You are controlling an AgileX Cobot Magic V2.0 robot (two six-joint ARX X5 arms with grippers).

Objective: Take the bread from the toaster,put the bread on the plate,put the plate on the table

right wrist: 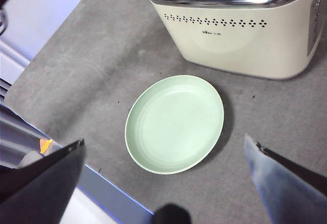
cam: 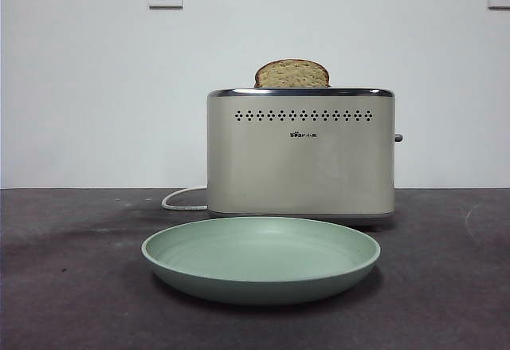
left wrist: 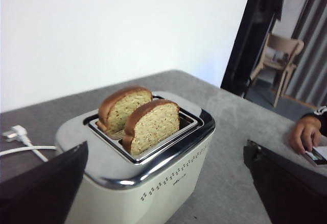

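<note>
Bread waiting in the toaster, both my grippers empty above the table.

The bread [left wrist: 153,126] stands upright in the toaster's [left wrist: 153,183] nearer slot, beside a second slice [left wrist: 122,106] in the far slot. My left gripper [left wrist: 163,183] hovers above and near the toaster, jaws spread wide, holding nothing. The plate [right wrist: 174,123] lies empty on the table [right wrist: 102,55] just in front of the toaster, with my right gripper [right wrist: 163,183] raised away from it, wide open and empty.
</note>
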